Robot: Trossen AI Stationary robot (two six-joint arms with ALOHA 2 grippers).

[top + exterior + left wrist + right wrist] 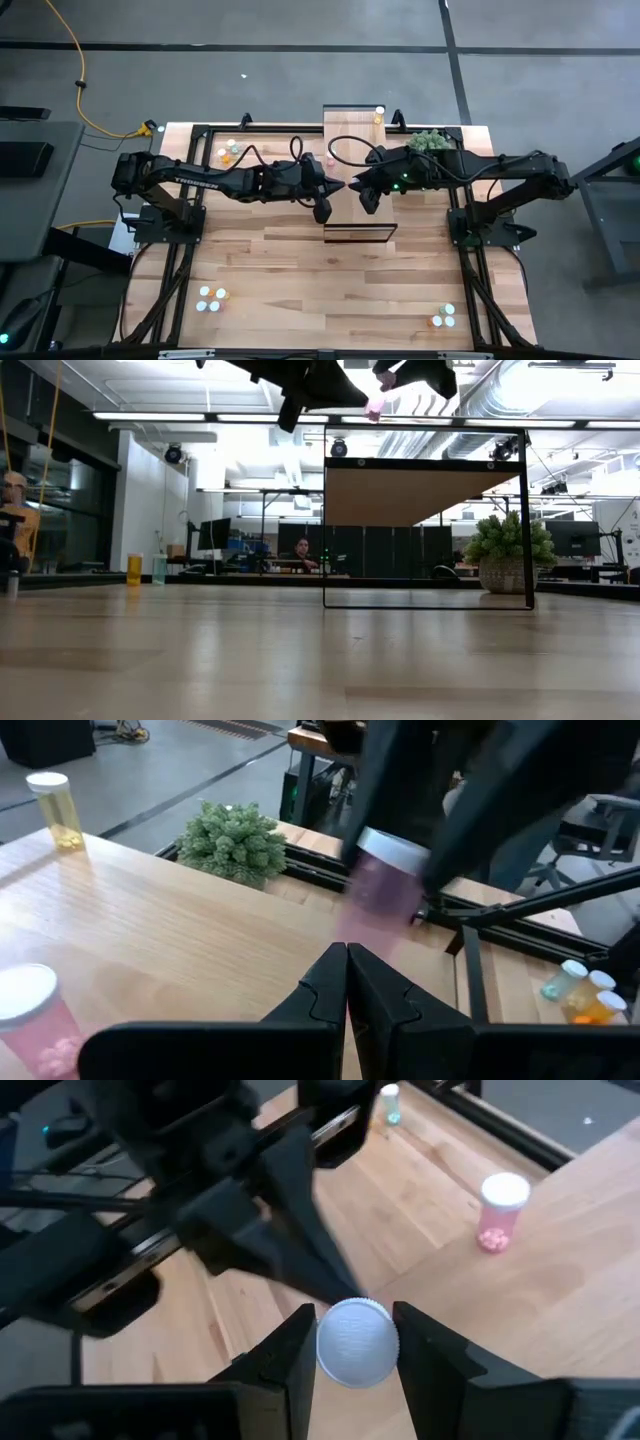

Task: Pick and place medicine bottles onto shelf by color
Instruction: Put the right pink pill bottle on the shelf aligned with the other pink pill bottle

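Observation:
My right gripper point(362, 186) is shut on a pink medicine bottle point(383, 888) with a white cap, held above the shelf point(360, 215). My left gripper point(347, 970) is shut, and its tips point at that bottle's lower body from close by. A second pink bottle point(499, 1211) and a yellow one point(56, 810) stand upright on the shelf top. In the low view both grippers hang at the top, with the pink bottle point(375, 407) between them. My right gripper pinches the bottle between its two fingers point(290, 1350), one on each side of the white cap point(357, 1342). The bottle is lifted clear of the shelf and tilted, its body hanging below the cap. Whether my left gripper's shut tips touch the bottle's body, I cannot tell.
A small green plant point(428, 140) stands just right of the shelf's far end. Groups of bottles stand at the far left point(228, 152), near left point(212, 298) and near right point(442, 318) of the table. People sit in the room behind.

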